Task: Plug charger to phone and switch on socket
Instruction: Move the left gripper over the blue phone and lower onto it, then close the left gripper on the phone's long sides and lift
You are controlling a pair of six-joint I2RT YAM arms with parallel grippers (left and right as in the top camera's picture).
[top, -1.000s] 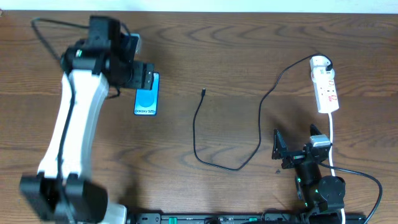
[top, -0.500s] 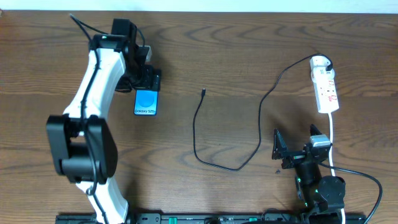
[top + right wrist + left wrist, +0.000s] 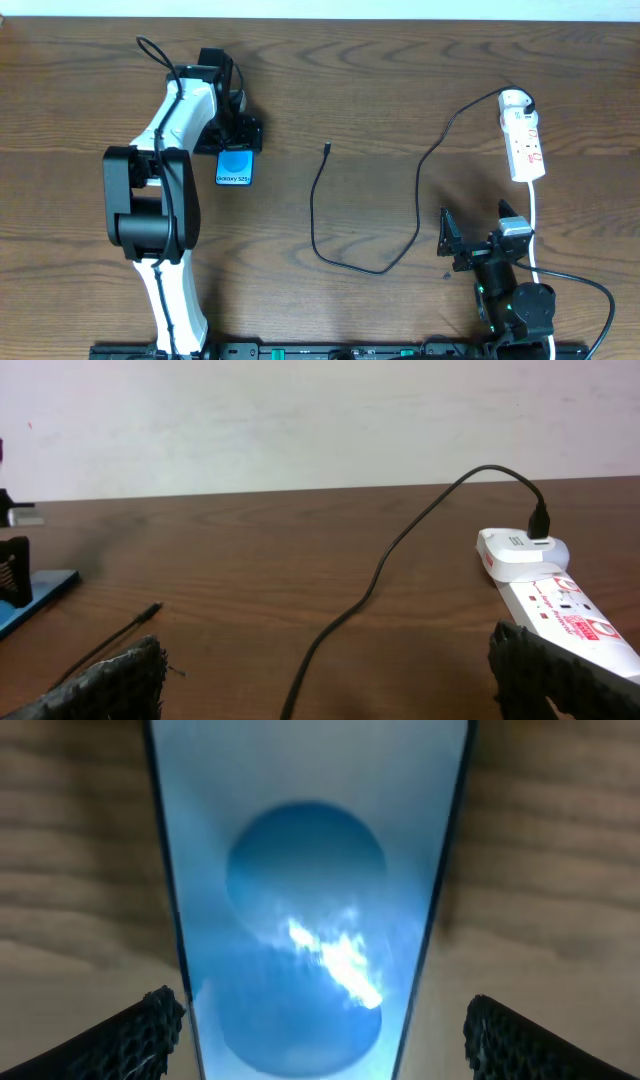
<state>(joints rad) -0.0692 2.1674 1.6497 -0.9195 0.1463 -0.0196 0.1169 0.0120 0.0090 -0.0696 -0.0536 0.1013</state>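
Note:
The phone [image 3: 235,167] lies flat on the table at the left, its blue screen up. My left gripper [image 3: 240,133] hovers over the phone's far end. In the left wrist view the screen [image 3: 310,900] fills the middle of the frame and the open fingers [image 3: 320,1030] stand apart on either side of it, not touching. The charger [image 3: 420,170] is a black cable that runs from the socket [image 3: 524,145] in a loop to its loose tip [image 3: 327,148] at mid-table. My right gripper [image 3: 475,242] is open and empty near the front edge. In the right wrist view the fingers [image 3: 325,680] frame the cable [image 3: 400,550], the tip [image 3: 150,610] and the socket [image 3: 560,595].
The socket's white cord [image 3: 533,225] runs down the right side past my right arm to the front edge. The cable's loop [image 3: 365,268] lies on the brown wooden table [image 3: 400,70] in the middle. A pale wall [image 3: 300,420] stands behind the table.
My left arm has swung to the right and its gripper has settled over the phone's far end. The phone, the cable, the socket and the right arm have not moved.

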